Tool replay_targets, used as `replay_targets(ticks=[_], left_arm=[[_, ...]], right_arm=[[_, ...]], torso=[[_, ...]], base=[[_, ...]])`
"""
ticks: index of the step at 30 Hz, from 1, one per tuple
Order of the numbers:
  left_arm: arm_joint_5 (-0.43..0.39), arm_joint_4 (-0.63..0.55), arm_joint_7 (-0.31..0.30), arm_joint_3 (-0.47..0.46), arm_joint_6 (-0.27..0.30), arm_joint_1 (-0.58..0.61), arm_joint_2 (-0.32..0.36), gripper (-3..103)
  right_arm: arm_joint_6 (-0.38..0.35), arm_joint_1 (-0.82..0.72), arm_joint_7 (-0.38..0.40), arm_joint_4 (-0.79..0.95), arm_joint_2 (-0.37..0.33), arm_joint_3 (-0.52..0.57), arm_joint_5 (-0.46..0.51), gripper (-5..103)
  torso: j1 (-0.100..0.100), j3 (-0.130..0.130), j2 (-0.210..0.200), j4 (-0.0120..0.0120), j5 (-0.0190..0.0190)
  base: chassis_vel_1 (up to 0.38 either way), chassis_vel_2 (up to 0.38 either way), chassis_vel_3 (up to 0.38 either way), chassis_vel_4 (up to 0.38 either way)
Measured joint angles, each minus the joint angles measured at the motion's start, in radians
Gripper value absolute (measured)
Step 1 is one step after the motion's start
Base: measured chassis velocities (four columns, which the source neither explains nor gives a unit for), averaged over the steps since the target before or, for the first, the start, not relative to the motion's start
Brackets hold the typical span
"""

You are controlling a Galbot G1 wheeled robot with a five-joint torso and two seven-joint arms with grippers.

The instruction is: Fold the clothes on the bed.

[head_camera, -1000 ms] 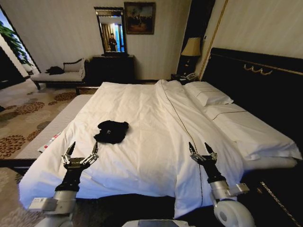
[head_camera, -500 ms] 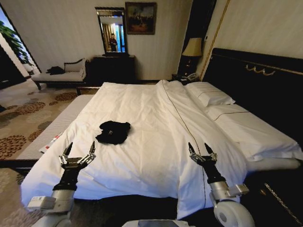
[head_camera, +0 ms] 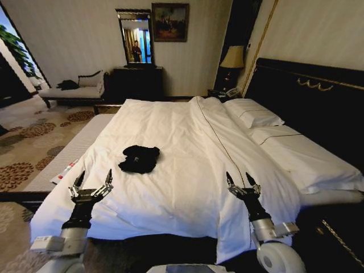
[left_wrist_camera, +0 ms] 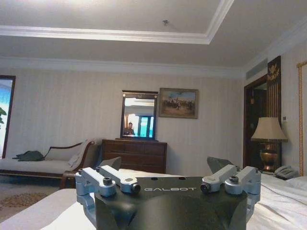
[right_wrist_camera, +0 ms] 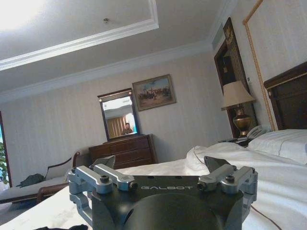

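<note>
We count one black T-shirt [head_camera: 139, 158] — a crumpled dark bundle, lettering hidden — lying on the white duvet of the one bed [head_camera: 187, 142], left of its middle. From the shirt, our left gripper [head_camera: 90, 185] sits at about 8 o'clock, the right gripper [head_camera: 243, 183] near 4 — two grippers, both with fingers spread, pinching nothing, low over the near edge.
</note>
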Motion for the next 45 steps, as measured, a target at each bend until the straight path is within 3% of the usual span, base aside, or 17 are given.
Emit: replay_targets(ticks=[45], left_arm=[[-0.01,0.018,-0.001,-0.015,-0.009,-0.01,0.012,100]], right_arm=[[0.012,0.002,0.004,-0.022,0.01,-0.005,-0.013,100]], torso=[[0.0,0.0,0.0,0.0,-0.0001]], base=[[0.024,0.079,-0.024,-0.075]])
